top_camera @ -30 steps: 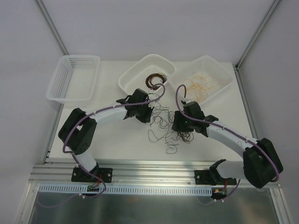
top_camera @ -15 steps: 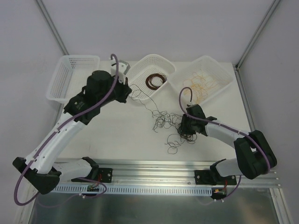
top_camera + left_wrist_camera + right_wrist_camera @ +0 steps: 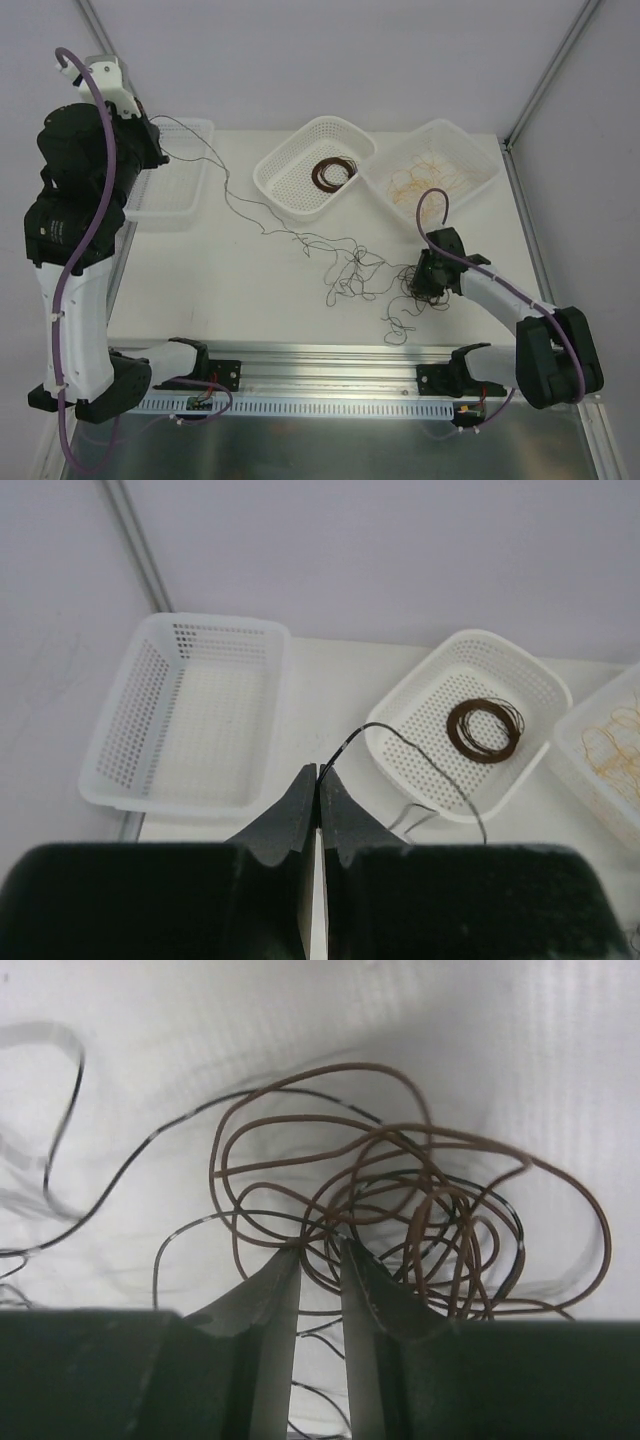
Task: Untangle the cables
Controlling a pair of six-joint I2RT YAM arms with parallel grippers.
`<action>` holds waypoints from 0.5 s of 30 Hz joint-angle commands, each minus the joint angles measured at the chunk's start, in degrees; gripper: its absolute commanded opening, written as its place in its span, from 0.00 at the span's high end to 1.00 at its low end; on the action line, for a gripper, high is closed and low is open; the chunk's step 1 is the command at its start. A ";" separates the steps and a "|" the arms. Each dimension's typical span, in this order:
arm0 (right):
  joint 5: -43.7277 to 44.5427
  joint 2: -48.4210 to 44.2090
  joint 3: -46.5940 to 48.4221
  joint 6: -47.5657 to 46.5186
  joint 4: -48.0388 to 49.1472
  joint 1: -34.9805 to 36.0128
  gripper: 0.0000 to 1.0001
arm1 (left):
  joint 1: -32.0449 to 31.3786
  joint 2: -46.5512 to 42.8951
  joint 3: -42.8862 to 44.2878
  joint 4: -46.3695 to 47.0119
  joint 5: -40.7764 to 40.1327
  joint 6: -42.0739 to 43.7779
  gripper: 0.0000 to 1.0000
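My left gripper [image 3: 158,124] is raised high at the far left and is shut on one black cable [image 3: 235,200]. In the left wrist view the cable [image 3: 400,742] leaves the closed tips [image 3: 320,772]. It runs slack down to the tangle of black and brown cables [image 3: 355,275] on the table. My right gripper [image 3: 418,283] is low on the tangle's right end. In the right wrist view its jaws [image 3: 320,1250] stand a narrow gap apart, pinching brown loops [image 3: 420,1200].
Three white mesh baskets stand at the back. The left one [image 3: 190,190] holds nothing I can see. The middle one [image 3: 290,185] holds a dark brown coil [image 3: 333,172]. The right one [image 3: 470,190] holds tan-orange wires [image 3: 425,180]. The frame rail runs along the near edge.
My left arm has swung up and to the far left, drawing the black cable out of the tangle. My right gripper has moved right and nearer, taking the tangle's end with it.
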 commanded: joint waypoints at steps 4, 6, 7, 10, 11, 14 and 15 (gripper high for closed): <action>2.17 -4.92 0.25 -1.22 -9.19 -6.06 0.75 | 1.37 1.12 6.24 -3.61 -12.24 2.87 1.00; 1.72 -6.15 0.77 -2.10 -9.99 -8.17 0.74 | 1.55 0.68 5.19 -4.22 -13.57 2.87 1.00; 2.42 -6.50 1.21 -3.32 -10.86 -8.44 0.74 | 1.55 -0.71 2.31 -4.14 -12.96 2.87 1.00; 4.70 -7.38 2.88 -4.47 -12.97 -8.61 0.73 | 1.55 -3.79 -6.90 -4.14 -12.16 1.12 1.00; 4.97 -7.39 3.32 -4.91 -13.42 -8.96 0.73 | 1.55 -4.76 -9.56 -4.05 -12.51 0.50 1.00; 6.02 -7.47 4.56 -5.70 -14.65 -9.14 0.72 | 1.81 -8.02 -19.23 -4.05 -14.53 0.15 1.00; 7.60 -7.47 4.82 -5.96 -15.44 -9.23 0.72 | 2.42 -9.50 -23.34 -4.05 -16.54 0.32 1.00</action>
